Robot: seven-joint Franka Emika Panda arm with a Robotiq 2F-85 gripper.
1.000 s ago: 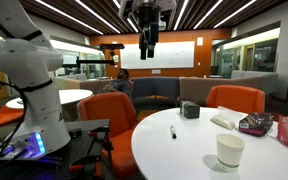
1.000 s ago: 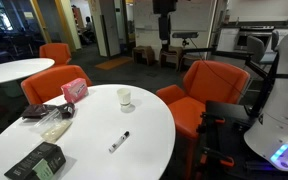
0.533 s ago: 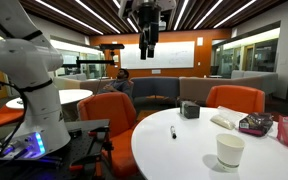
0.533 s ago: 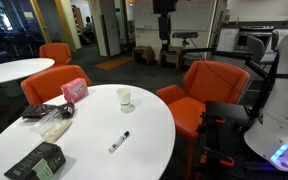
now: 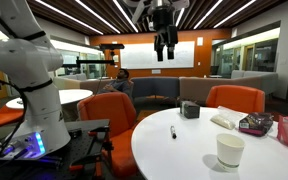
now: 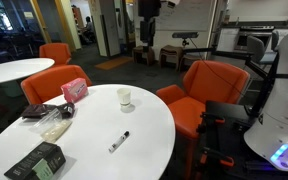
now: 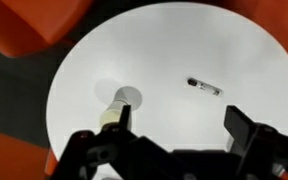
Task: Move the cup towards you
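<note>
Gripper (image 5: 163, 47), jaws wide apart and empty, high above one round white table (image 5: 179, 157).
One cup (image 5: 229, 151) and one marker (image 5: 174, 132) sit far below it; orange chairs (image 6: 206, 84) surround the table in an office.

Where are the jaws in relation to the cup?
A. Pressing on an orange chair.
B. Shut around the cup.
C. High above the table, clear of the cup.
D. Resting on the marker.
C: in both exterior views the jaws hang open high over the table, far above the cup, which stands free on the white table.
</note>
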